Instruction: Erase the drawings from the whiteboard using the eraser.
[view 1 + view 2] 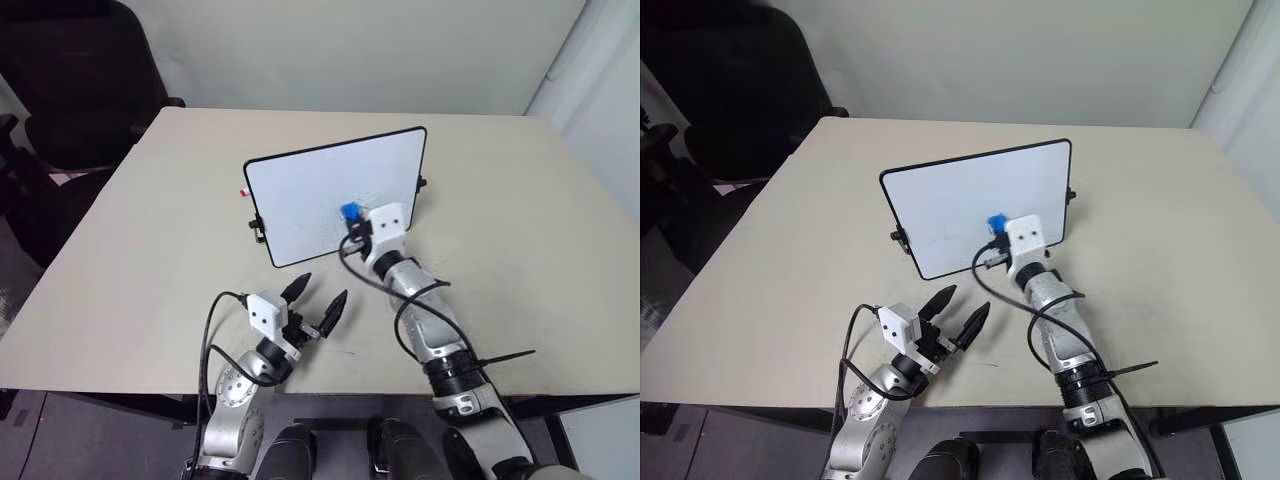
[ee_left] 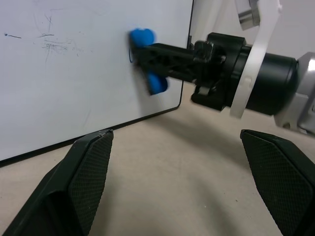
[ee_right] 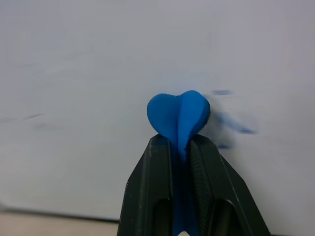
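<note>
Right gripper (image 3: 179, 147) pinches the eraser (image 3: 178, 117) (folded), seemingly crosswise, pressed to the whiteboard (image 1: 300, 190); left gripper (image 1: 318, 300) spread.

The right end effector (image 3: 179, 147) reaches forward with fingers pinched together; the left end effector (image 1: 316, 300) sits lower, fingers spread.

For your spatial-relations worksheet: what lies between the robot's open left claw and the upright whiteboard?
Bare beige tabletop, seen in the left wrist view between the left claw and the black-framed whiteboard.
</note>
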`<state>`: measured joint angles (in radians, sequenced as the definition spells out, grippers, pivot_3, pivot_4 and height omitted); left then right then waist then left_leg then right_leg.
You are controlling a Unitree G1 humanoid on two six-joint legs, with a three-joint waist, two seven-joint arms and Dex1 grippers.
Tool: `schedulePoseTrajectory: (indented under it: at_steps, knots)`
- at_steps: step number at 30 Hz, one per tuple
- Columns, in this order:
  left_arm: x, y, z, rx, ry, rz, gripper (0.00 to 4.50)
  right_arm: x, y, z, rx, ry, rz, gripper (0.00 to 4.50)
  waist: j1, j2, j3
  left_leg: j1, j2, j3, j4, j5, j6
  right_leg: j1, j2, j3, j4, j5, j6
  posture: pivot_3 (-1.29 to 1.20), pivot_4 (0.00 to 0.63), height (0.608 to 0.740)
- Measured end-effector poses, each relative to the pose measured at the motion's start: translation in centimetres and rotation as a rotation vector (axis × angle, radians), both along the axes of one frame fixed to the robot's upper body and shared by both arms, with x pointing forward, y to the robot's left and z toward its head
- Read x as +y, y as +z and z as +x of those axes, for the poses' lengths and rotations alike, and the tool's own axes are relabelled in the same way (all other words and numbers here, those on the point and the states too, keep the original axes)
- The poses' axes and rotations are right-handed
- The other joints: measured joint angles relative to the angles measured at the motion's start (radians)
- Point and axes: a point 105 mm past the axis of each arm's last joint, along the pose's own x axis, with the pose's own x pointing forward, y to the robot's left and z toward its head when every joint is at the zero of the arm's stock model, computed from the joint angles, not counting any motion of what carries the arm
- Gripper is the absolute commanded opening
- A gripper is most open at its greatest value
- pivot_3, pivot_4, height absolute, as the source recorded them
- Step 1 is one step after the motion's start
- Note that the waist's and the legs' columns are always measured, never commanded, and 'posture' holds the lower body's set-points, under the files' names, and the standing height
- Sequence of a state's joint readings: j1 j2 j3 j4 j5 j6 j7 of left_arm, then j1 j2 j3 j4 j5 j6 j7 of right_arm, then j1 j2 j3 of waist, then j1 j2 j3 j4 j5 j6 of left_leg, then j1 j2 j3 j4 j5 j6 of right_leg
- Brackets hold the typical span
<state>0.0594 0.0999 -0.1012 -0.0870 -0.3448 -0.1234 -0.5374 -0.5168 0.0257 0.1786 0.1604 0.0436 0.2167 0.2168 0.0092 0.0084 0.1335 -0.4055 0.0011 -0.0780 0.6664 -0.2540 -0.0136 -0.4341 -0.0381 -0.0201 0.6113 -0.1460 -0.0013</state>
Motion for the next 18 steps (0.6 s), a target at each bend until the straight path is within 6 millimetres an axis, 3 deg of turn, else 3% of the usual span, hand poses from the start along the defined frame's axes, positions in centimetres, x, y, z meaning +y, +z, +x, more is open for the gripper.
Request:
schedulePoseTrajectory:
  at_steps: [5,9,13,18]
  knots:
    - [0.1,0.0,0.0,0.0,0.0,0.0,4.5,1.7,0.2,-1.0,-0.034,0.102,-0.039,0.21,0.002,0.0,0.0,-0.002,0.0,0.0,0.0,-0.001,0.001,0.0,0.0,0.0,-0.002,-0.001,0.001,0.0,0.15,0.74]
    - [0.2,0.0,0.0,0.001,0.002,0.002,4.5,1.3,1.0,0.1,-0.034,0.048,-0.006,0.21,0.002,0.0,0.0,-0.002,0.0,0.0,0.0,-0.001,0.001,-0.002,0.0,0.0,-0.001,-0.001,0.0,0.0,0.15,0.74]
    - [0.2,0.0,0.0,0.0,0.002,0.001,4.5,-0.4,1.9,1.8,-0.041,-0.034,0.018,0.21,0.002,0.0,0.0,-0.002,0.0,0.0,0.001,0.001,-0.006,-0.001,0.0,0.0,0.0,0.004,-0.003,0.0,0.15,0.74]
    - [0.1,0.0,-0.1,0.001,0.001,-0.001,4.5,-4.9,1.7,3.7,-0.027,-0.188,0.015,0.21,0.002,0.0,0.0,-0.002,0.0,0.0,0.001,0.006,-0.008,0.0,0.0,0.001,-0.001,0.003,0.001,0.0,0.15,0.74]
